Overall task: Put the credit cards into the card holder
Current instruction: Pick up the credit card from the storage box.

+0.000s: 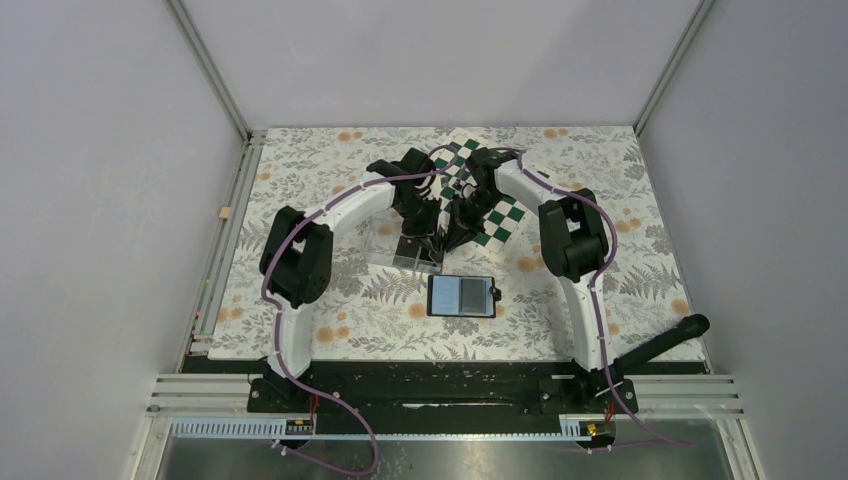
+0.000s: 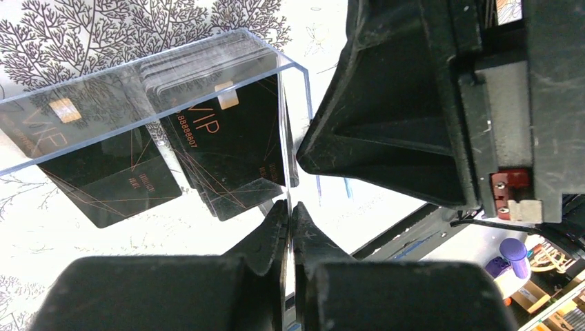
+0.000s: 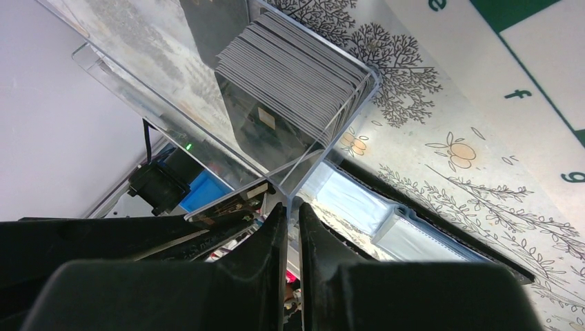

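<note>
The credit cards point(image 2: 227, 138) are black with "VIP" print and stand as a stack inside a clear plastic box point(image 2: 138, 89). The stack point(image 3: 290, 69) also shows in the right wrist view, edge on. My left gripper point(image 2: 290, 207) is shut on a single card. My right gripper point(image 3: 290, 207) is shut on the same card. In the top view both grippers point(image 1: 425, 235) point(image 1: 455, 232) meet at the box point(image 1: 400, 250). The card holder point(image 1: 462, 296) lies open on the mat in front of them, with its clear sleeves point(image 3: 386, 207) showing.
A green-and-white checkered board point(image 1: 495, 205) lies behind the grippers, partly under the right arm. The floral mat point(image 1: 350, 310) covers the table. A black handle-like object point(image 1: 665, 340) lies at the right front corner. Grey walls enclose the table.
</note>
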{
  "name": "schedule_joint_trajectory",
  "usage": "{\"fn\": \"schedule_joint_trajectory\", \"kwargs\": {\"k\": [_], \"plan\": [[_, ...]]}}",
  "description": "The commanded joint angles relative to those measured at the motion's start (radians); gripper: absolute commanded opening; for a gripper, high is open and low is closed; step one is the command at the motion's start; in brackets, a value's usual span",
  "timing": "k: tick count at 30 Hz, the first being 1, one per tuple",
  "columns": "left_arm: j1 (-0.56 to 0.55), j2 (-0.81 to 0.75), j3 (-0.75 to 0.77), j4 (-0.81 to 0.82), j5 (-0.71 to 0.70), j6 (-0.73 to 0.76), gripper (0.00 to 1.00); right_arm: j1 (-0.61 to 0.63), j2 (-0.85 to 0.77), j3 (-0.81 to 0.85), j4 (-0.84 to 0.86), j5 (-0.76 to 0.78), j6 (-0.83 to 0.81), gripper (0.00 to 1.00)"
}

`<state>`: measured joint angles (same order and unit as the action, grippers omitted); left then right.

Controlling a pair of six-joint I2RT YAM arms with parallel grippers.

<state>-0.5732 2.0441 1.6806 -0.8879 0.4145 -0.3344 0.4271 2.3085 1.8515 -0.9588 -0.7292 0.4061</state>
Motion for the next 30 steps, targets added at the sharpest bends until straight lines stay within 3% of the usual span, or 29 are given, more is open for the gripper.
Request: {"fn": "schedule_joint_trajectory", "kwargs": {"k": [1,4,7,20,24,30], "plan": [[0.009,-0.029,-0.002,0.039,-0.008,-0.005,0.00,0.010,-0.035,-0.022,0.001,0.015,-0.043,0.08],[0.029,-0.071,-0.033,0.079,0.014,-0.020,0.00,0.008,-0.080,-0.041,0.032,0.020,-0.043,0.11],[0.054,-0.134,-0.080,0.136,0.043,-0.041,0.00,0.002,-0.140,-0.066,0.070,0.027,-0.037,0.22],[0.142,-0.423,-0.289,0.324,0.106,-0.060,0.00,-0.025,-0.465,-0.205,0.252,-0.010,0.037,0.77],[0.167,-0.530,-0.393,0.420,0.188,-0.101,0.00,-0.027,-0.519,-0.209,0.297,-0.062,0.074,0.84],[0.170,-0.646,-0.528,0.570,0.240,-0.227,0.00,-0.024,-0.456,-0.124,0.283,-0.143,0.108,0.83]]}}
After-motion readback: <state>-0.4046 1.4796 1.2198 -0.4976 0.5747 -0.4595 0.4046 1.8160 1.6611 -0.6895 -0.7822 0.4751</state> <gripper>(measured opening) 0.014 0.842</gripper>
